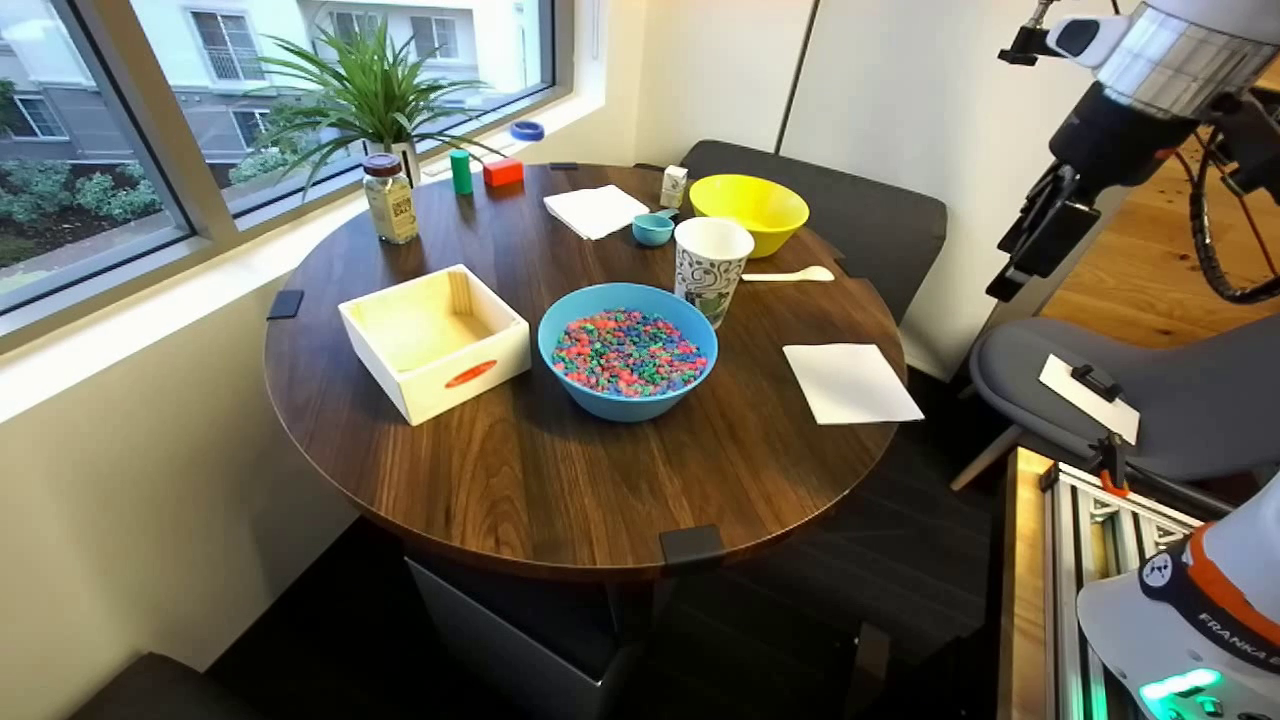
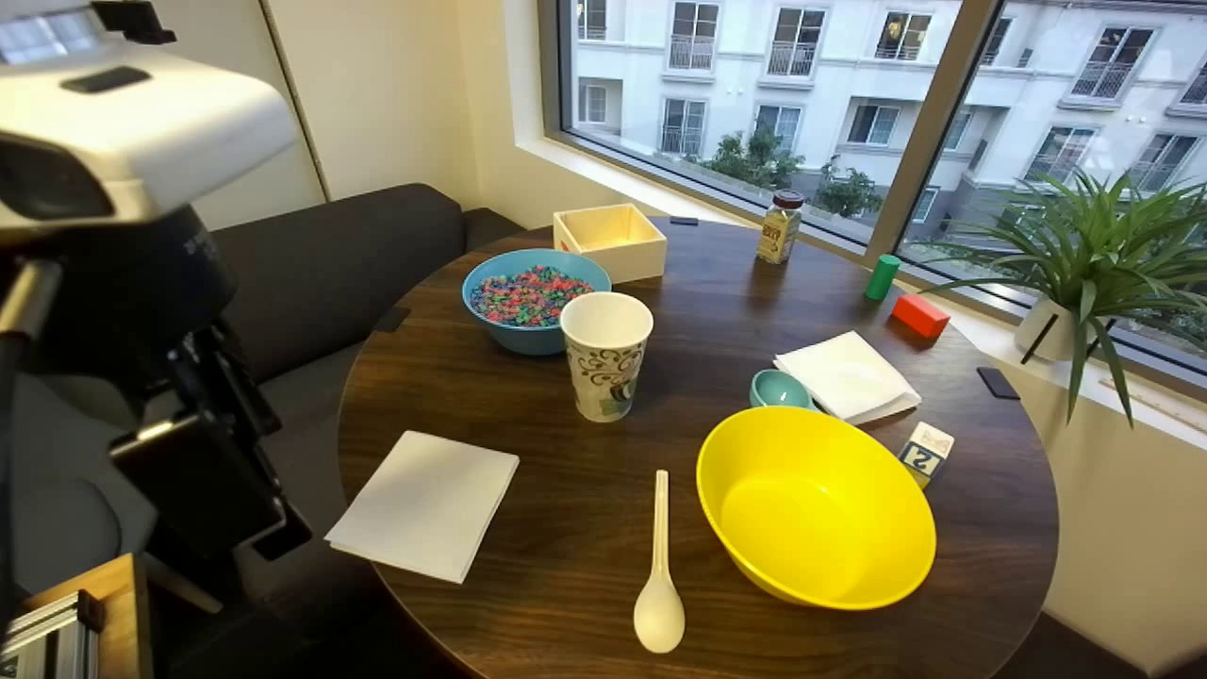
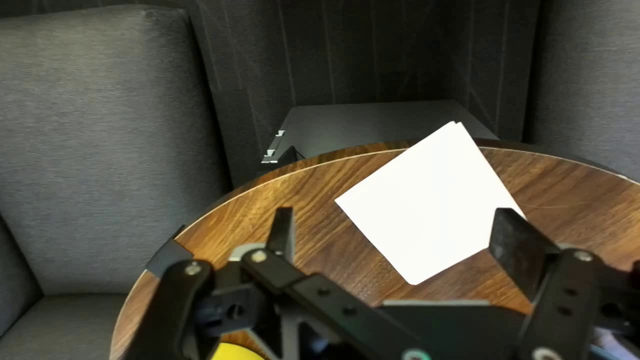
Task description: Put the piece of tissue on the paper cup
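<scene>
Claw (image 3: 394, 232) spread wide, empty | tissue (image 3: 431, 205), one corner past table (image 3: 320, 227) edge | bare table between it and paper cup (image 2: 606, 368)

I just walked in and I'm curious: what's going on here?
A robot arm is to put the white tissue, apparently the sheet nearest its gripper, on the paper cup. The gripper is open and holds nothing. The tissue lies flat on the table; the cup stands upright and uncovered by the blue bowl.
</scene>
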### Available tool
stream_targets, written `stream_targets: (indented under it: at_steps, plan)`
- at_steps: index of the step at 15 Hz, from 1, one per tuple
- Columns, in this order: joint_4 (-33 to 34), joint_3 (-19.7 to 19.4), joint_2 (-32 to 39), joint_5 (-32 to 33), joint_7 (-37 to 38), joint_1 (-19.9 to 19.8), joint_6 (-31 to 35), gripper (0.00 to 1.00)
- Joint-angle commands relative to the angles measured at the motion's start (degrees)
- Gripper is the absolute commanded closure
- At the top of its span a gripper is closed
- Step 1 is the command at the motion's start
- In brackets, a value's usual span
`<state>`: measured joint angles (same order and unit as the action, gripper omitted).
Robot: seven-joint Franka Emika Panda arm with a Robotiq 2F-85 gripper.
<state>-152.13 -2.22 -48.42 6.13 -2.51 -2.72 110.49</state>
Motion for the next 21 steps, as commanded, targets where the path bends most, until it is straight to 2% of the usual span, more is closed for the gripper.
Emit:
stream_targets:
  at_steps: [1,7,11,15,17,21]
  plan:
    - [-0.98,-2.32,3.42,-4.62,-1.62,2.60,2.61,0.00]
    - [-2.02,-3.65,9.57,-10.16,-3.13,3.32,2.36,0.00]
    - [-3.95,-4.98,12.28,-11.94,-5.08,3.17,6.55,0.00]
    - [-6.56,-7.18,13.70,-17.95,-8.95,4.34,12.40,0.00]
    - [-5.31,-8.10,15.97,-21.06,-11.20,5.28,14.51,0.00]
    - [-5.31,-9.79,18.37,-27.43,-14.63,6.66,15.08,0.00]
